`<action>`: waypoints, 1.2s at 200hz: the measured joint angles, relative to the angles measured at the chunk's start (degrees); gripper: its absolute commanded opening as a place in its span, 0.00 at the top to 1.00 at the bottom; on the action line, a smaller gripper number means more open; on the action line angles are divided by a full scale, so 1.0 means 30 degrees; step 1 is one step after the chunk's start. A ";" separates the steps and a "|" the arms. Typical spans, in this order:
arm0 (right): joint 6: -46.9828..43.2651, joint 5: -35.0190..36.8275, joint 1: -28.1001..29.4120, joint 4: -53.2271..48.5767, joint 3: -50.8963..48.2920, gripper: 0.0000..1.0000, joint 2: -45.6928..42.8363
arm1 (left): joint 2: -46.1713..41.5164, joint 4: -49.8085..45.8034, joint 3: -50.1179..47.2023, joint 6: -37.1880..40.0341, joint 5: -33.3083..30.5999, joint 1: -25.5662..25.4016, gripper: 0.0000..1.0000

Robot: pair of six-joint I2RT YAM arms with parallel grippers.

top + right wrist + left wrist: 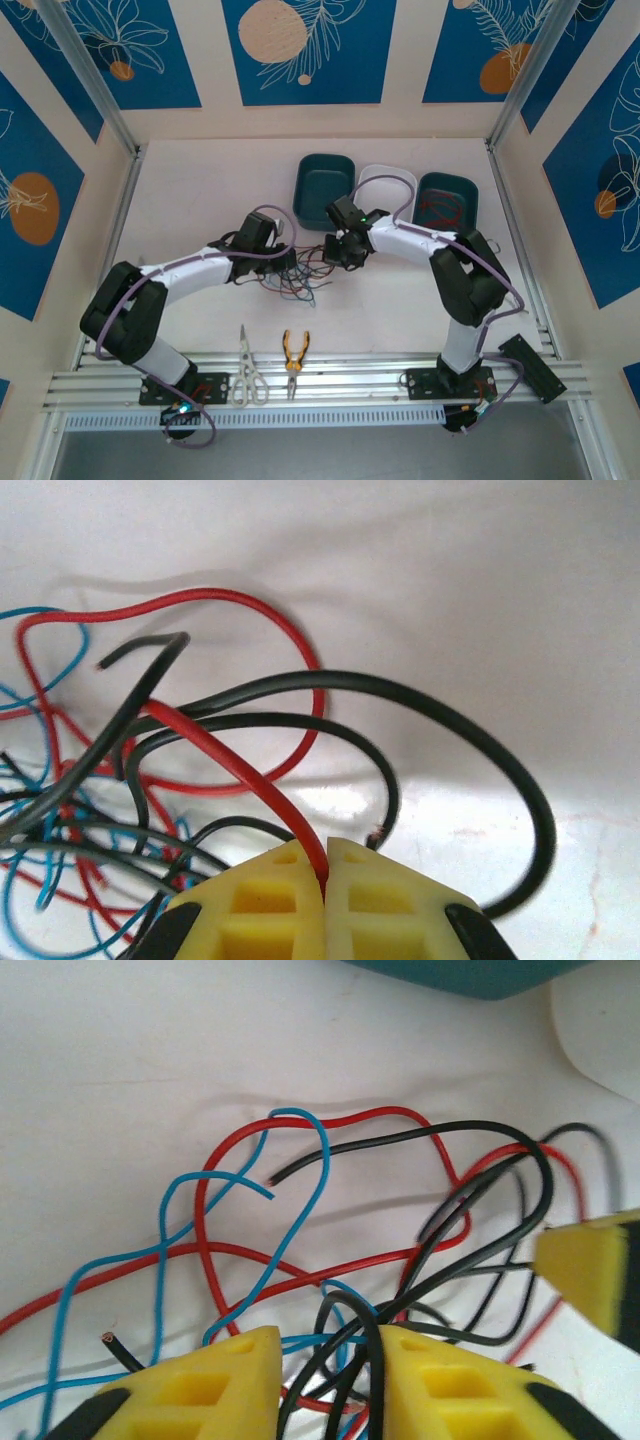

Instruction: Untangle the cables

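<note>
No text, label, brand, number or sign can be read in any view. The wall panels [340,60] carry only drawn leaf and circle patterns, without letters.

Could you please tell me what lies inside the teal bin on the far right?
Thin red wires lie loosely coiled in the right teal bin; their number, and anything beneath them, cannot be made out.
</note>
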 measured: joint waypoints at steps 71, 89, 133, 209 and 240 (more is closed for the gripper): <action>-0.0882 0.1188 0.1217 -0.1188 0.0998 1.00 -0.3453 | -0.0423 -0.0823 -0.0291 -0.0015 -0.1392 0.0007 0.79; -0.1151 0.1377 0.1428 -0.1231 0.1122 1.00 -0.4095 | -0.0423 -0.0838 -0.0299 -0.0015 -0.1494 0.0007 0.80; -0.2033 0.1508 0.1698 -0.1107 0.1144 1.00 -0.5858 | -0.0430 -0.0852 -0.0612 -0.0066 -0.1712 0.0015 0.81; -0.4503 0.2113 0.2317 0.0000 0.1370 1.00 -0.9551 | -0.0430 -0.0809 -0.1064 -0.0109 -0.1923 0.0022 0.82; -0.5508 0.3002 0.2317 -0.0007 0.1967 1.00 -1.0477 | -0.0423 -0.0678 -0.1173 -0.0226 -0.1916 0.0022 0.81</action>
